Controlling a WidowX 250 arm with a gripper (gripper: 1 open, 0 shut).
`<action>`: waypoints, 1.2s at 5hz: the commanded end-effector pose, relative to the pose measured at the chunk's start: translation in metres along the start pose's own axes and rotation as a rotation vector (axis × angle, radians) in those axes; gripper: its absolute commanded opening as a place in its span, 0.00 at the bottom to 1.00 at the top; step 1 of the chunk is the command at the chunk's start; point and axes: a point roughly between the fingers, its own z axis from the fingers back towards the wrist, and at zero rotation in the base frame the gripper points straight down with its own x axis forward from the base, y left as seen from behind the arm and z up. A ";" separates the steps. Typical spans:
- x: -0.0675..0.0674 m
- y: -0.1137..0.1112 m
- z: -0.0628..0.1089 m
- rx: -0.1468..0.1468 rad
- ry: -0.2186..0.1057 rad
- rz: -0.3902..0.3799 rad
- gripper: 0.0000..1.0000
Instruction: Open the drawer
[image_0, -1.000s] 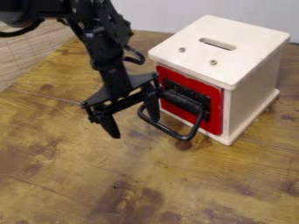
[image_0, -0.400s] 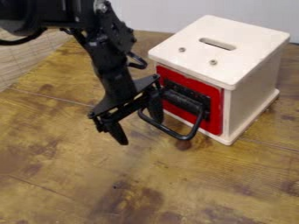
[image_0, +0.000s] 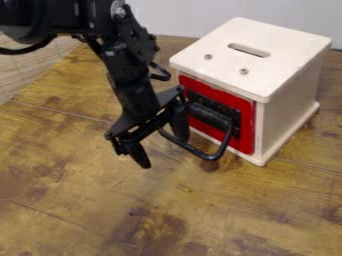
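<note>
Camera view, only one. Cream box (image_0: 274, 75) sits right of centre on the worn wooden table (image_0: 80, 200), slotted top facing up. The drawer (image_0: 211, 110) is in the box's left-facing side: red front, black plate, flush with the box face, so shut. Its black loop handle (image_0: 198, 142) sticks out and droops toward the table. Black arm (image_0: 114, 50) comes in from upper left. Gripper (image_0: 144, 135) hangs just left of the handle, fingers pointing down at the table; jaws spread, nothing between them. One finger (image_0: 171, 122) is right by the handle's left side; contact can't be confirmed from this angle.
</note>
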 end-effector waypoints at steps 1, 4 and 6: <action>-0.004 -0.006 0.005 -0.019 -0.009 0.009 1.00; -0.003 -0.002 -0.007 -0.002 -0.057 0.064 1.00; -0.001 0.002 -0.014 0.008 -0.091 0.097 1.00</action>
